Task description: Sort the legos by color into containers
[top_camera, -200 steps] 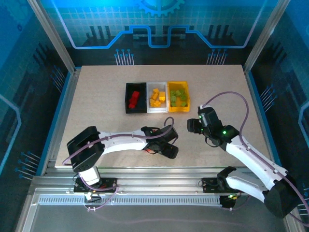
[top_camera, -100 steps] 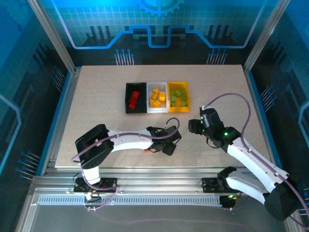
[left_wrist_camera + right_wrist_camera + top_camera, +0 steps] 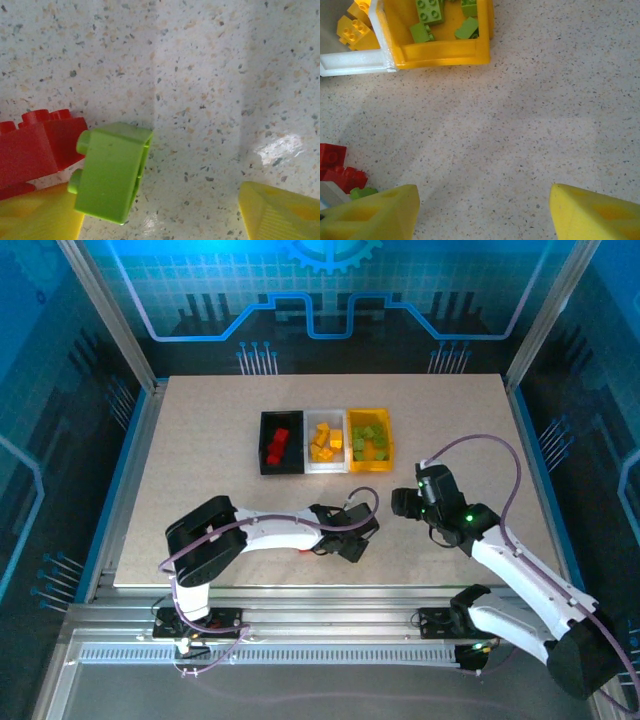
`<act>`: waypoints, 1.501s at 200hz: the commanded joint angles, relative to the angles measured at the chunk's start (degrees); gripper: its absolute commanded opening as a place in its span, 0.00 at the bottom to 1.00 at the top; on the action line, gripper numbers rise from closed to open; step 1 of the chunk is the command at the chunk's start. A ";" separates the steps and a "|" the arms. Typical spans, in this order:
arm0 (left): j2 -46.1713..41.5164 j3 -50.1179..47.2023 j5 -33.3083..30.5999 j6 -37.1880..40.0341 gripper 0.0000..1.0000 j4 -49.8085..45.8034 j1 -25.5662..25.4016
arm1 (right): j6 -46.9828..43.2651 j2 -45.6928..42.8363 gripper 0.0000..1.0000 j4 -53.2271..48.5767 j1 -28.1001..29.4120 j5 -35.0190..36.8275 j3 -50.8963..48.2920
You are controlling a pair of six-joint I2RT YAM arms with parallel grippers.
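Observation:
In the left wrist view a lime green lego [image 3: 112, 172] lies on its side on the speckled table, leaning on my left fingertip [image 3: 35, 215]. A red lego [image 3: 37, 147] sits just to the left of it. The left gripper [image 3: 160, 202] is open, its other finger far from the brick. In the top view the left gripper [image 3: 348, 535] is low on the table, in front of the containers. The right gripper [image 3: 484, 195] hangs open over bare table near the yellow bin [image 3: 440, 54]. That bin holds green legos [image 3: 430, 10].
The black bin [image 3: 266, 445] holds red legos, the white bin [image 3: 327, 466] yellow ones, and the yellow bin [image 3: 370, 466] green ones. Loose red legos [image 3: 335, 167] lie at the left of the right wrist view. The right gripper [image 3: 405, 502] hovers right of the left one.
The left arm has slid its gripper a little right and away from the near edge, over the loose bricks; its jaws narrowed and widened again. The right arm has hardly moved.

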 commanded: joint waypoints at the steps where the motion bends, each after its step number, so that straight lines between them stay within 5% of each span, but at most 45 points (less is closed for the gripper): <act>1: 0.14 0.52 -2.44 1.48 0.71 0.24 -0.32 | 1.15 -1.45 0.70 0.99 -1.05 -0.56 -0.51; 56: 2.99 4.20 -4.20 3.35 0.53 -0.03 0.05 | 0.88 -2.01 0.70 0.53 -1.67 -1.11 -0.29; 104: 5.22 6.05 -4.94 4.93 0.60 0.75 1.06 | 0.64 -3.60 0.70 -0.28 -2.01 -1.11 -0.60; 211: 5.42 6.64 -5.02 5.80 0.25 2.01 1.34 | 0.96 -3.88 0.70 -0.15 -2.28 -1.24 -0.65; 300: -1.63 11.58 -2.64 3.30 0.17 2.42 6.12 | 2.24 -5.71 0.70 -2.63 -2.35 0.33 0.59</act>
